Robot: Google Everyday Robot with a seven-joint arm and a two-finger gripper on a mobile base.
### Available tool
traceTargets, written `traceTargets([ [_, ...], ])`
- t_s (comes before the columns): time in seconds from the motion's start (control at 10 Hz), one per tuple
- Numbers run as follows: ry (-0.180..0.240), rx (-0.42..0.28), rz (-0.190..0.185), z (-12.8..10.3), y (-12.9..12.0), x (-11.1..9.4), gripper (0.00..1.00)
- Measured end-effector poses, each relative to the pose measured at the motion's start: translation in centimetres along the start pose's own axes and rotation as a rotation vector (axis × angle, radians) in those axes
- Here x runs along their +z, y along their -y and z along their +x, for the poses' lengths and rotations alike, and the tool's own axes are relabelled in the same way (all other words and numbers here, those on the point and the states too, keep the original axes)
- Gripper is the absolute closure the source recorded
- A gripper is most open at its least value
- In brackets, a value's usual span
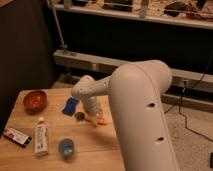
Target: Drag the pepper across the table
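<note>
The pepper (99,120) is a small orange tapered piece lying on the pale wooden table (20,116), near its right edge. A dark greenish lump (80,116) lies just left of it. My gripper (92,116) reaches down from the large white arm (140,100) and sits right at the pepper, covering part of it. Whether it touches or holds the pepper cannot be made out.
An orange-red bowl (35,100) stands at the table's back left. A flat blue piece (71,105) lies left of the gripper. A white tube (41,138), a small blue cup (66,148) and a dark flat packet (16,136) lie near the front.
</note>
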Motion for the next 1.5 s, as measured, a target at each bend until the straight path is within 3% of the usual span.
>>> traceTargets([
  [0.2,-0.007,-0.003,0.0,-0.1,-0.1,0.2,0.51],
  [0.5,-0.015,-0.005,0.002,-0.3,-0.2,0.4,0.76],
  [0.6,-0.017,-0.004,0.004,-0.3,-0.2,0.4,0.79],
  [1.1,-0.019,0.002,0.011,-0.4,0.0,0.4,0.79],
  [1.5,-0.005,0.022,0.037,-0.8,1.1,-0.6,0.79],
])
